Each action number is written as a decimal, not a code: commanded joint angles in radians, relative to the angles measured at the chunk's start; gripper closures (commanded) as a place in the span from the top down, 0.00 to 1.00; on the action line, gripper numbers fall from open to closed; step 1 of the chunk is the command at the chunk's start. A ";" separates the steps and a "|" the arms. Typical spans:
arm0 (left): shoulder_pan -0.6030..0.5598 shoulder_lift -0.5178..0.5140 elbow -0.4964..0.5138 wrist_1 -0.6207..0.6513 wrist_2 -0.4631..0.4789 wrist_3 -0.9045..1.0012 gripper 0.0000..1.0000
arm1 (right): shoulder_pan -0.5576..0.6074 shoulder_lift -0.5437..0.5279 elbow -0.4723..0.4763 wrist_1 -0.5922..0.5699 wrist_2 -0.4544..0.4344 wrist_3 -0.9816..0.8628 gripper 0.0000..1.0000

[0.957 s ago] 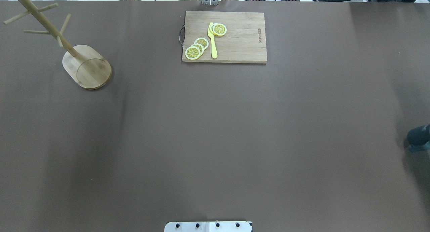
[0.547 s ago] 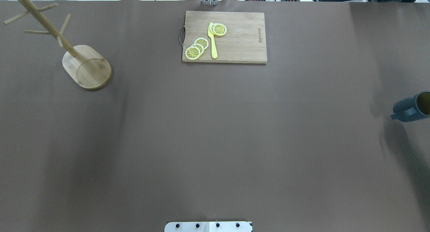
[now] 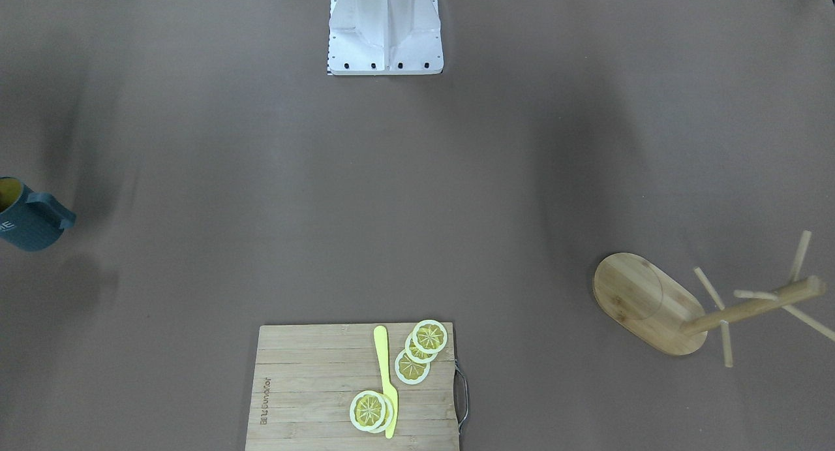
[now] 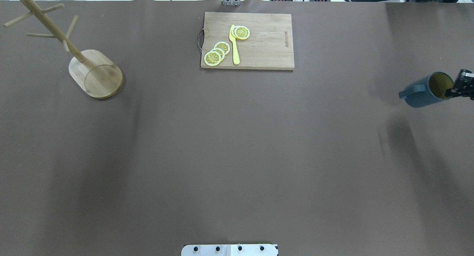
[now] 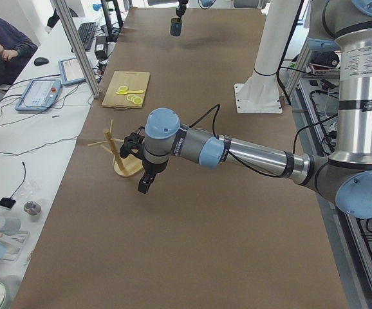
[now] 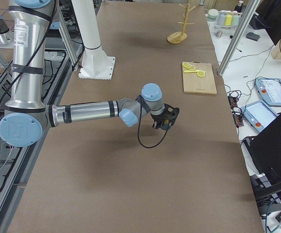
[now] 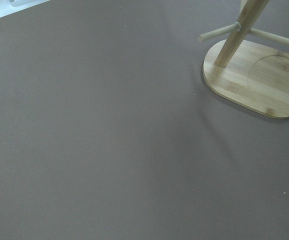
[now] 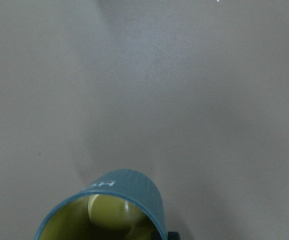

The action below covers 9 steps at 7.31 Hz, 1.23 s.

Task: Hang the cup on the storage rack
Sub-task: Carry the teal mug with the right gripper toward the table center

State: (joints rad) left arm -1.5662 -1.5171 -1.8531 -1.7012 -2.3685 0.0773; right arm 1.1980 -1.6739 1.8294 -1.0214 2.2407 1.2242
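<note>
The dark teal cup point(image 4: 422, 93) with yellowish inside hangs tilted above the table at the right edge, handle pointing left. My right gripper point(image 4: 455, 88) is shut on its rim, mostly cut off by the frame edge. The cup also shows in the front-facing view point(image 3: 29, 222), the right wrist view point(image 8: 124, 192) and the exterior right view point(image 6: 166, 121). The bamboo storage rack point(image 4: 95, 75) stands at the far left, pegs bare. My left gripper point(image 5: 143, 185) hovers near the rack point(image 5: 125, 166); I cannot tell whether it is open.
A wooden cutting board point(image 4: 259, 45) with lemon slices point(image 4: 216, 53) and a yellow knife point(image 4: 234, 45) lies at the far middle of the table. The robot base point(image 3: 385, 27) stands at the near edge. The rack's base point(image 7: 257, 82) fills the left wrist view's upper right.
The cup has moved away from the robot and leftward into view at the table's right edge, carried by the right gripper, and now shows its open mouth. Rack and board have not moved.
</note>
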 commanded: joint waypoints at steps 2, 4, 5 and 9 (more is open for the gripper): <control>0.000 0.000 0.002 0.000 0.000 -0.001 0.99 | -0.177 0.162 0.215 -0.419 -0.146 0.262 0.00; 0.002 -0.002 0.005 0.000 0.000 -0.001 0.99 | -0.326 0.329 0.220 -0.578 -0.255 0.467 0.00; 0.002 -0.002 0.006 0.002 0.000 -0.004 0.99 | -0.395 0.418 0.214 -0.682 -0.280 0.545 0.00; 0.002 -0.003 0.002 -0.002 0.000 -0.047 0.99 | -0.582 0.695 0.082 -0.803 -0.377 0.874 0.00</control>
State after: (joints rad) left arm -1.5647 -1.5200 -1.8511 -1.7021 -2.3685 0.0320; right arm 0.6809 -1.0672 1.9731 -1.8169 1.9029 1.9913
